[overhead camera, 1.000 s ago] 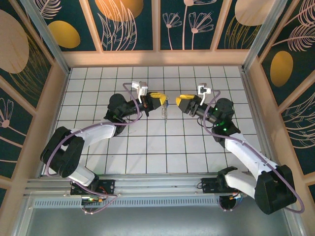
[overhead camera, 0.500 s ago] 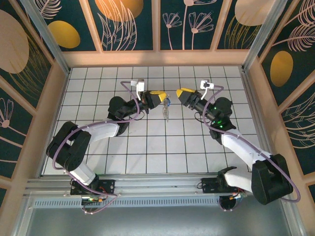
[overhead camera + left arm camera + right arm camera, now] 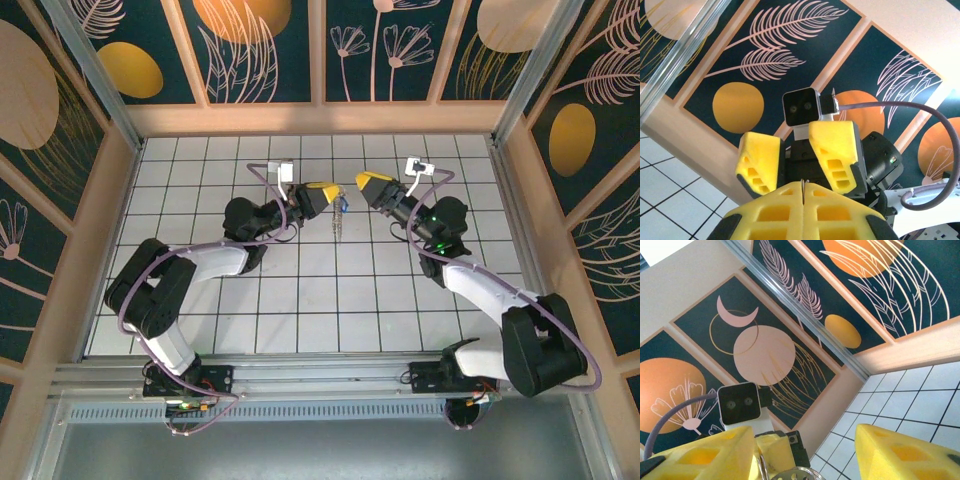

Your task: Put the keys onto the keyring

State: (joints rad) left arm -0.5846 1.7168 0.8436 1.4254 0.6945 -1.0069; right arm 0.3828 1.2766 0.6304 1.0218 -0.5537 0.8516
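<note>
In the top view my left gripper (image 3: 328, 196) is held above the tiled floor, shut on the keyring (image 3: 337, 222), whose silvery links dangle below it. The blue-headed key (image 3: 343, 205) hangs at the top of that cluster. In the left wrist view my left gripper (image 3: 805, 187) has its yellow pads pressed together on a thin metal edge. My right gripper (image 3: 370, 186) faces it from the right, a short gap away, open and empty. In the right wrist view my right gripper (image 3: 805, 440) is spread wide, with a metal ring (image 3: 795, 474) low between the fingers.
White tiled floor (image 3: 330, 290) lies below both arms. Wooden walls with patterned panels (image 3: 320, 115) enclose it at the back and sides. In the left wrist view, the right arm's camera (image 3: 801, 106) sits above its open fingers (image 3: 832, 150), right in front.
Both grippers have risen and shifted slightly toward the back wall. The right gripper's fingers opened wider and it turned more toward the back wall. The keyring stays pinched by the left.
</note>
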